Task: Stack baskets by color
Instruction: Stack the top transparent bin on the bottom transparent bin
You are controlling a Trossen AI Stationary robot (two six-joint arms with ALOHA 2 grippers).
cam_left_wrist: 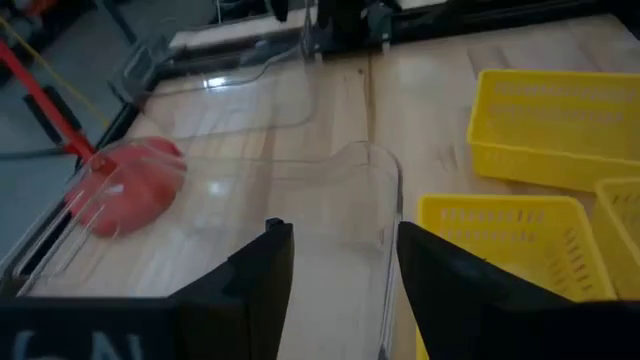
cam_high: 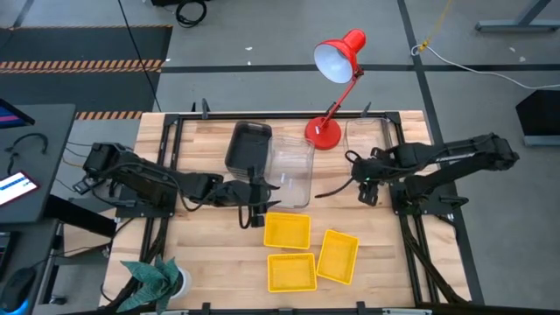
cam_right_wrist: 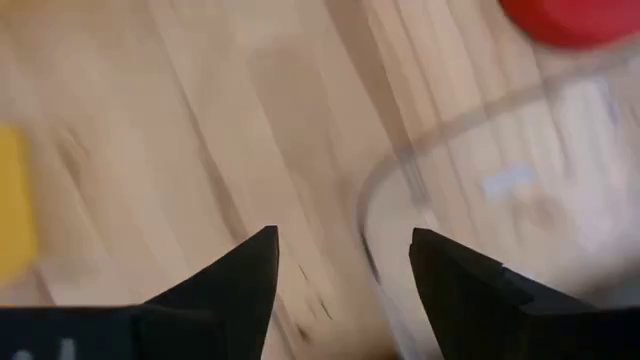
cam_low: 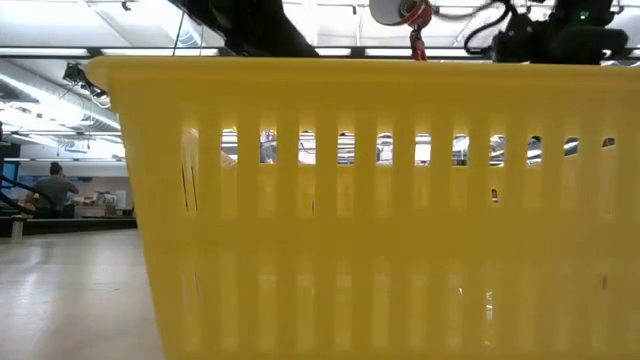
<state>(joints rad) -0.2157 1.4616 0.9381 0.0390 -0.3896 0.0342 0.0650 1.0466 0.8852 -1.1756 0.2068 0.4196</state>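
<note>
Two clear baskets rest on their bottoms: one [cam_high: 293, 171] mid-table, one [cam_high: 366, 136] right of the red lamp's base. A dark grey basket [cam_high: 248, 146] sits at the far middle. Three yellow baskets [cam_high: 287, 229], [cam_high: 290, 271], [cam_high: 338, 256] lie near the front; one [cam_low: 380, 200] fills the low view. My left gripper [cam_high: 265, 194] is open at the near left corner of the mid-table clear basket [cam_left_wrist: 330, 200], whose end wall shows between its fingers. My right gripper [cam_high: 364, 182] points steeply down, open, beside the other clear basket's rim [cam_right_wrist: 400, 190].
The red desk lamp stands on its base [cam_high: 322, 131] between the clear baskets, its head [cam_high: 339, 57] leaning past the far edge. A black frame [cam_high: 175, 140] runs round the tabletop. A green potted plant stands at the near left corner.
</note>
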